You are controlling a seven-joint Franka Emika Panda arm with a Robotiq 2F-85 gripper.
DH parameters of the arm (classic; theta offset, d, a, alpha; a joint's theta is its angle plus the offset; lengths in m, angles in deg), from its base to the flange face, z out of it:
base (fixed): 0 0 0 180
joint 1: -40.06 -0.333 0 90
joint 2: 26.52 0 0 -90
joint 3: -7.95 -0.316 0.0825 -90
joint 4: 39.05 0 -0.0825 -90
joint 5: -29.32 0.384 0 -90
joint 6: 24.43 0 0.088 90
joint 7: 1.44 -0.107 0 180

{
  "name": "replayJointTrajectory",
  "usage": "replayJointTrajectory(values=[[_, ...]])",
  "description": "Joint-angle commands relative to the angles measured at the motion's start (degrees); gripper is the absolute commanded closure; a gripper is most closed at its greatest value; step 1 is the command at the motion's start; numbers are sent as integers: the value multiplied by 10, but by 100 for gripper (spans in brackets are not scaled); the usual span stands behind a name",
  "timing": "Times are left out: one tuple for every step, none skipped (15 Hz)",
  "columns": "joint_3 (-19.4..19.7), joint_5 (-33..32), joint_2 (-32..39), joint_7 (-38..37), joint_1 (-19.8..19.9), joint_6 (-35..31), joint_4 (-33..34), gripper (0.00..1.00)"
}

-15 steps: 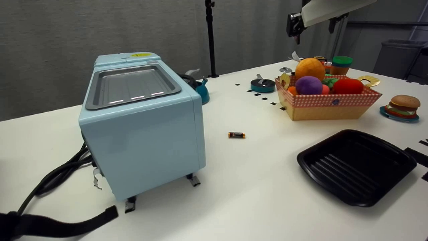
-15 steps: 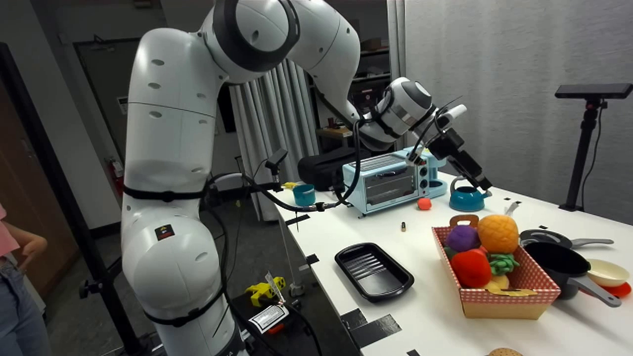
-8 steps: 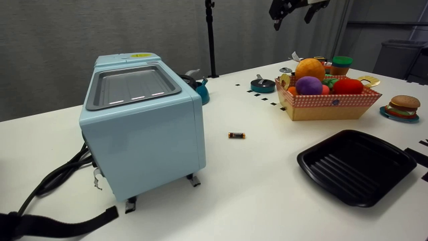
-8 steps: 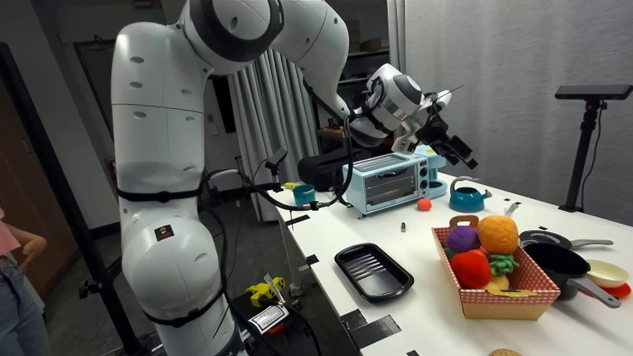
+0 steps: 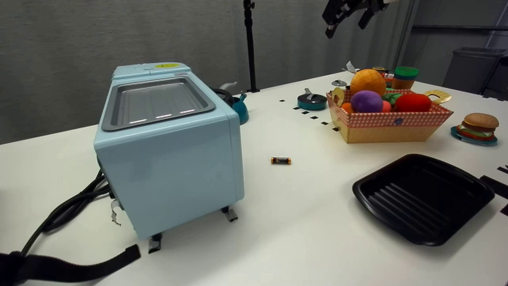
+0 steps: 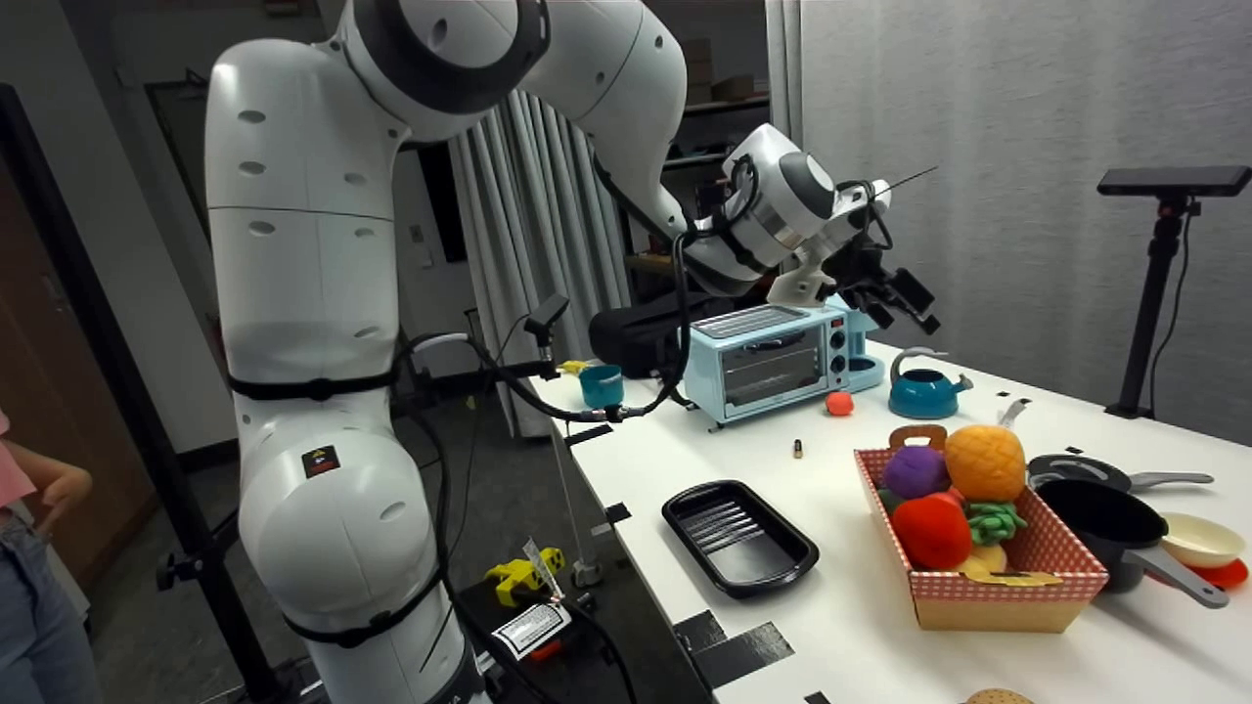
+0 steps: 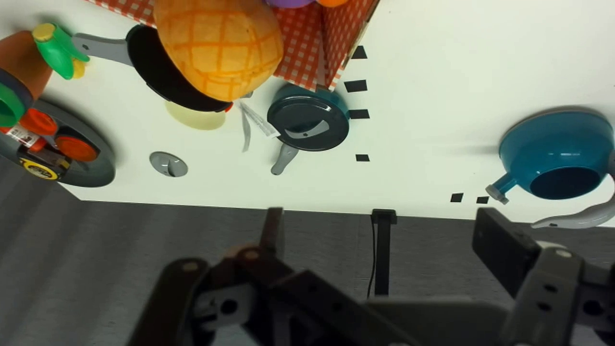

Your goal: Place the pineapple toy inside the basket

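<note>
The pineapple toy, orange-yellow with a green tuft, rests in the basket among other soft toys. Its body shows in both exterior views [image 5: 368, 82] [image 6: 985, 462] and large at the top of the wrist view [image 7: 218, 45]. The basket, light tan with a red checked lining, stands on the table in both exterior views [image 5: 387, 134] [image 6: 993, 616]; part of it shows in the wrist view [image 7: 346, 33]. My gripper [image 7: 379, 216] is open and empty, its fingers wide apart. It hangs in the air above table height, apart from basket and toy, in both exterior views [image 5: 346, 29] [image 6: 905, 318].
A light blue toaster oven [image 6: 768, 367] and a teal kettle [image 6: 922, 394] stand at the back. A black ridged tray [image 6: 740, 538] lies beside the basket, a battery [image 5: 281, 160] near the oven. Pans [image 6: 1100, 528] and a toy burger [image 5: 478, 126] flank the basket.
My gripper has moved up and back toward the oven side, most of it in the first half second and only slightly since. The toy and the basket have not moved.
</note>
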Motion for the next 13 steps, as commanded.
replayJointTrajectory(values=[[0, 2, -1, 3, 0, 0, -1, 0], [0, 3, -2, 4, 0, 0, -2, 0], [0, 3, -3, 5, 0, 0, -3, 0], [0, 3, -3, 5, 0, 0, -4, 0], [0, 3, -4, 5, 0, 0, -5, 0], [0, 3, -4, 5, 0, 0, -5, 0], [0, 3, -4, 5, 0, 0, -5, 0], [0, 3, -4, 5, 0, 0, -6, 0], [0, 3, -4, 5, 0, 0, -6, 0], [0, 3, -4, 5, 0, 0, -6, 0], [0, 3, -4, 5, 0, 0, -6, 0], [0, 3, -4, 5, 0, 0, -6, 0], [0, 3, -4, 5, 0, 0, -6, 0]])
